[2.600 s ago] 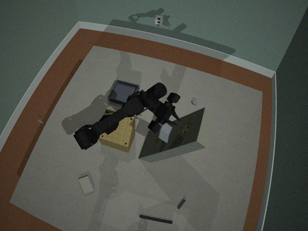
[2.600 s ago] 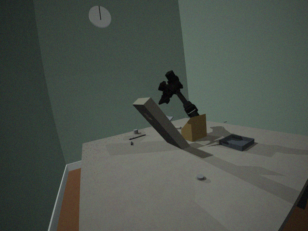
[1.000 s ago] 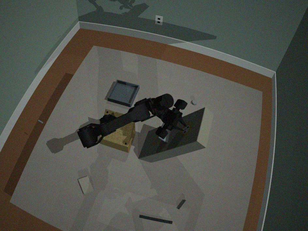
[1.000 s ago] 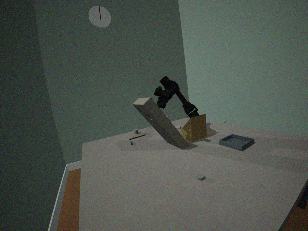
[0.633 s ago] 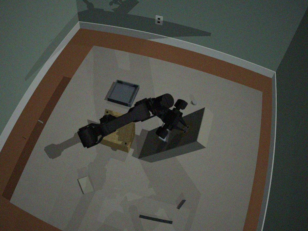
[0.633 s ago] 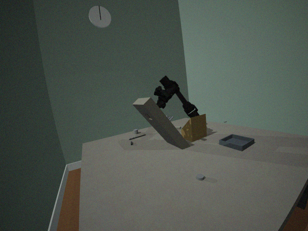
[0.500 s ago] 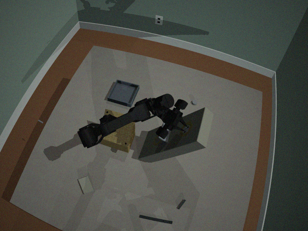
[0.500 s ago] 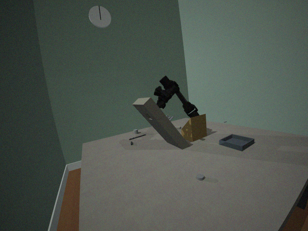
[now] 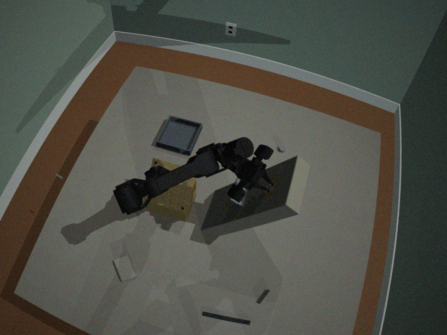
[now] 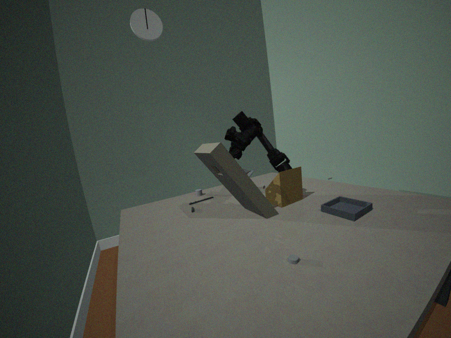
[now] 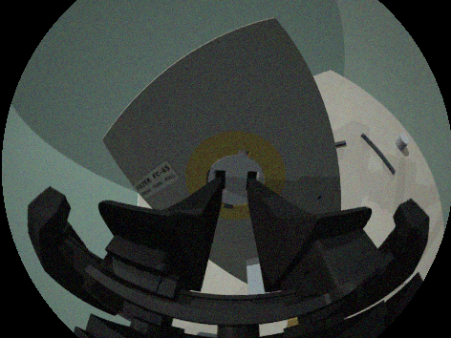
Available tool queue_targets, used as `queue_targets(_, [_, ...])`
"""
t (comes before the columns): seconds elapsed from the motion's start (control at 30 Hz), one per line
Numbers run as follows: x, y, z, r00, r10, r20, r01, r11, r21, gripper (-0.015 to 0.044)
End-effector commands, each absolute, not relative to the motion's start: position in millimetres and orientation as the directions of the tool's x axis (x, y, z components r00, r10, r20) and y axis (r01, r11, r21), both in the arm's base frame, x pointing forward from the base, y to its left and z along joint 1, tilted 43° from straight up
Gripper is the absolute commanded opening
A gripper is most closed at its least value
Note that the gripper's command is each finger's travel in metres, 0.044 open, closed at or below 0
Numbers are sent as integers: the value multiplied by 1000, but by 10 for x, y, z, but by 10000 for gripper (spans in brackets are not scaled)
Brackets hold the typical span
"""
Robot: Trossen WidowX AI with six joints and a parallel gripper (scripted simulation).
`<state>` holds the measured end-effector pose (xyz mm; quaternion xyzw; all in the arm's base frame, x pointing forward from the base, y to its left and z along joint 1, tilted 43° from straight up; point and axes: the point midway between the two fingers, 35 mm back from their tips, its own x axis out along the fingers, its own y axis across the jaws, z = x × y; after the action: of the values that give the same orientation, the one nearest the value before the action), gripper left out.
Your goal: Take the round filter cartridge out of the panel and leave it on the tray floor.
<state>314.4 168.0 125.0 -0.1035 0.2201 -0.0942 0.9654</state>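
The round grey cartridge (image 11: 236, 164) sits in the dark face of the tilted service panel (image 9: 220, 209) (image 10: 240, 182) (image 11: 268, 86), inside a yellow ring (image 11: 198, 167). My gripper (image 9: 270, 188) (image 11: 235, 182) is in front of it, its fingers partly apart with nothing gripped between them. In the wrist view the two fingertips overlap the two dark slots; how deep they reach is not clear. In the exterior view the panel hides the fingertips. The blue-grey tray (image 9: 176, 135) (image 10: 346, 207) is empty, on the table away from the panel.
A yellow block (image 9: 173, 196) (image 10: 291, 187) stands beneath the arm. A pale plate (image 9: 238, 192) (image 10: 250, 173) (image 11: 254, 274) shows near the lower panel. A white box (image 9: 124, 268), dark bars (image 9: 226, 318) (image 9: 263, 296) and a small grey disc (image 9: 281, 148) (image 10: 293, 259) lie around.
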Motion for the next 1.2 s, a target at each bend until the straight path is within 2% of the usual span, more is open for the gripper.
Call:
queue_targets(0.0, [3160,1669,1243,884,-228,-407,136,960,-244,94])
queue_targets(1.17, [3283,1636,1188,885,-228,-406,136,960,-244,94])
